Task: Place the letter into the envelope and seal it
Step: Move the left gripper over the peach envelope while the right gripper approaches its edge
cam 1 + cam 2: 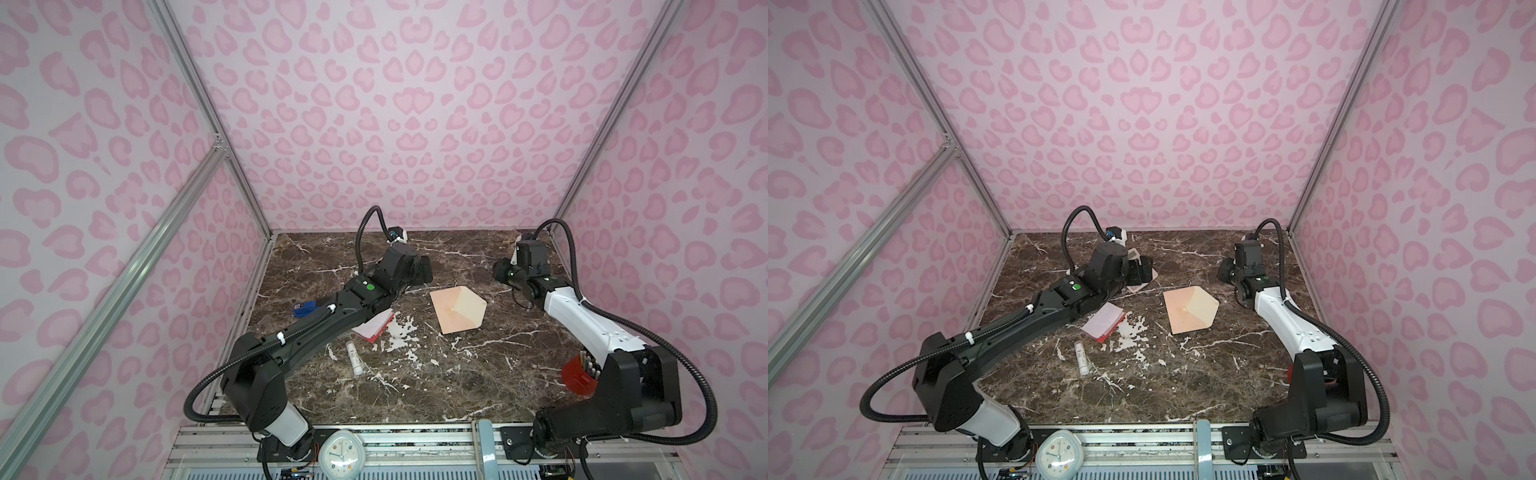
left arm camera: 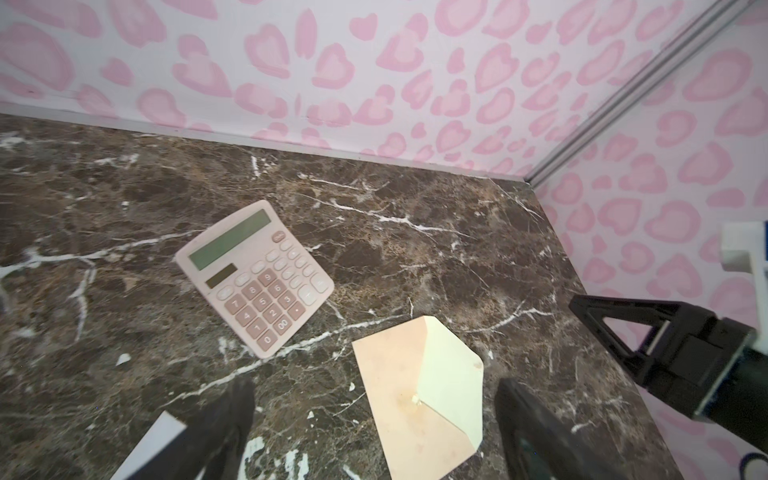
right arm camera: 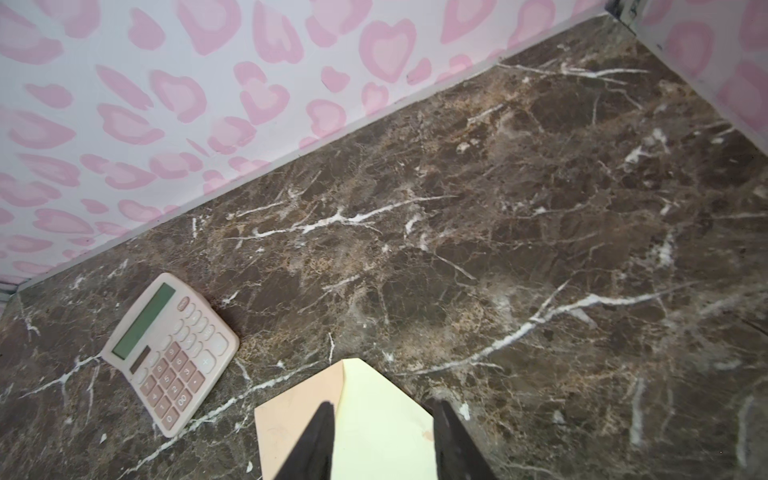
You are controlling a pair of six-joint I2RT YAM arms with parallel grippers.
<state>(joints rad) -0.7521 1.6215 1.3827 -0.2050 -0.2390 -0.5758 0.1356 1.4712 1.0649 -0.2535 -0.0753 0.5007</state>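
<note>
On the marble table (image 1: 457,374), in both top views, the envelope (image 1: 457,309) lies centre with its flap (image 1: 471,307) open. The letter (image 1: 376,326) sits to its left, half under the left arm (image 1: 332,316). Left wrist view: the left gripper (image 2: 374,386) gapes wide and empty, envelope showing between its fingers. Right wrist view: the right gripper (image 3: 384,405) hangs parted over the flap, holding nothing.

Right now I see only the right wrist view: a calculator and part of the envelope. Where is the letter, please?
Observer: The letter lies on the table, left of the envelope, partly under the left arm.
Operator: Do the left fingers hold it?
Observer: No. The left fingers stand open, nothing between them.
Operator: Is something else near the letter?
Observer: Yes, a white tube lies close beside it.
</note>
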